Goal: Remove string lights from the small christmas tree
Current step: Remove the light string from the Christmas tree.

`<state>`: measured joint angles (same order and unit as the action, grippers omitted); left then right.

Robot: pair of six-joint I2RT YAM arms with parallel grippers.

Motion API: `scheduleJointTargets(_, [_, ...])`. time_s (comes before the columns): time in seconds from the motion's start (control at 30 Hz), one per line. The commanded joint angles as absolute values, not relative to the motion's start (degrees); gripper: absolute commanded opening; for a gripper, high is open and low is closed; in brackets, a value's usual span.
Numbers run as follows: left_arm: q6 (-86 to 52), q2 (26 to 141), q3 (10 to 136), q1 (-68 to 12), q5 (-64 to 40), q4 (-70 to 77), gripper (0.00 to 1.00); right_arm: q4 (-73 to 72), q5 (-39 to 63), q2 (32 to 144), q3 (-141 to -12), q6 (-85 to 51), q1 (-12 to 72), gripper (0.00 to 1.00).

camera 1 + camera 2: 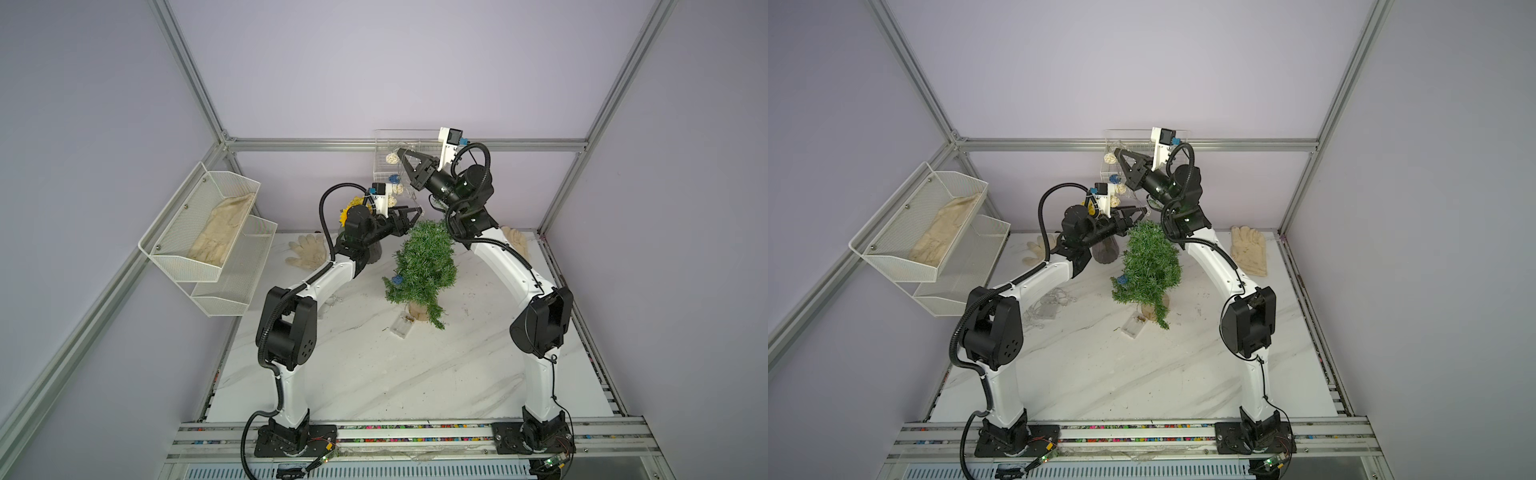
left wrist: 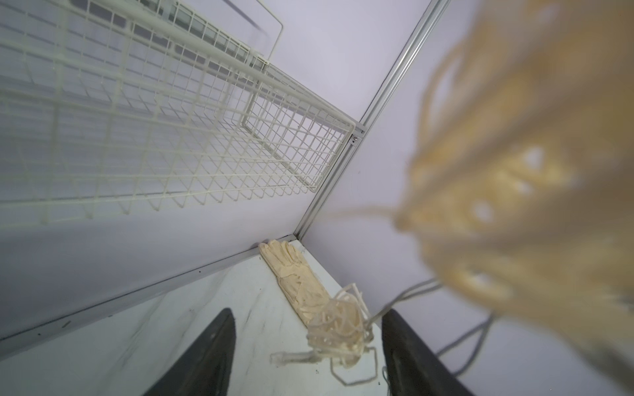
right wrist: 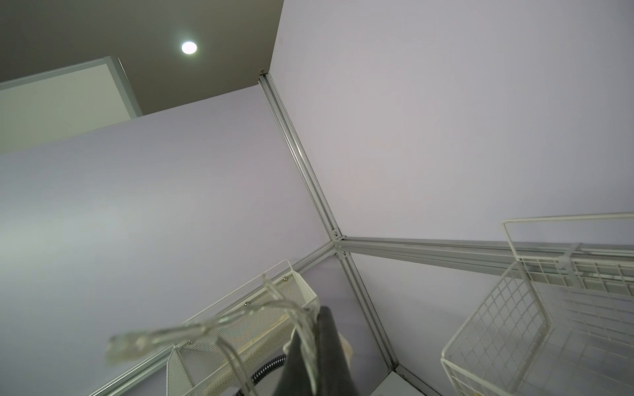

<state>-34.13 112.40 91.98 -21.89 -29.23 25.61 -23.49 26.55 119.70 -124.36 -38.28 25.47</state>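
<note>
Pale string lights (image 1: pixel 391 158), right gripper (image 1: pixel 400 153) apparently pinching

table (image 1: pixel 374 374): glossy marble-look | basket (image 2: pixel 298 96): matt wire | glove (image 2: pixel 295 274): rough cloth

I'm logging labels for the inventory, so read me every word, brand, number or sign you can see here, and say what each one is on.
No text can be read in any view.
Battery box of the string lights: no lettering visible.
Mesh shelf, wire basket, christmas tree: no labels or signs.
Circuit boards by the arm bases: too small to tell whether they carry markings.
</note>
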Motion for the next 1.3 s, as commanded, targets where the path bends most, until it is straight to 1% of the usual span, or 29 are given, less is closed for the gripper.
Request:
scheduleJointTargets(0.0, [-33.1,112.2,98.9,-22.1,-29.0,26.6,0.42,-25.8,27.0,117.1,-122.8,-38.8,25.4,0.00])
scheduleJointTargets(0.1, [-30.2,111.3,98.9,-22.1,-27.1,23.4,0.18,-25.2,25.8,116.0,-121.5,-37.2,25.4,0.00])
scheduleJointTargets(0.13, [-29.2,110.7,98.5,-22.0,-26.1,22.5,0.13,-25.0,25.4,115.5,-120.8,-36.7,25.3,0.00])
scheduleJointTargets(0.2, [-27.3,109.2,97.3,-22.0,-23.7,21.2,0.07,-25.1,24.4,114.3,-119.2,-35.7,25.4,0.00])
scheduleJointTargets(0.37, [-22.6,106.2,96.9,-21.8,-20.0,16.2,0.00,-25.2,22.4,111.7,-115.0,-33.3,25.3,0.00])
scheduleJointTargets(0.67, [-20.1,99.2,93.3,-19.7,-16.0,13.0,0.00,-25.0,18.9,107.7,-108.7,-29.9,25.1,0.00])
scheduleJointTargets(1.03, [-12.5,85.4,86.5,-18.1,-9.2,4.1,0.00,-24.9,18.6,107.1,-108.4,-29.1,24.8,0.00])
scheduleJointTargets(1.17, [-13.1,81.5,82.7,-18.1,-11.0,3.3,0.00,-25.0,19.0,107.3,-108.3,-29.2,24.8,0.00])
scheduleJointTargets(1.2, [-13.7,81.5,82.1,-18.1,-11.8,3.5,0.05,-25.1,19.1,107.6,-108.4,-29.2,24.8,0.00])
scheduleJointTargets(1.23, [-14.3,81.5,80.9,-18.1,-12.8,4.0,0.14,-25.2,19.2,107.7,-108.4,-29.4,24.8,0.00])
scheduleJointTargets(1.27, [-14.9,81.5,79.9,-18.1,-14.3,4.9,0.28,-25.3,19.4,107.9,-108.7,-29.5,24.8,0.00])
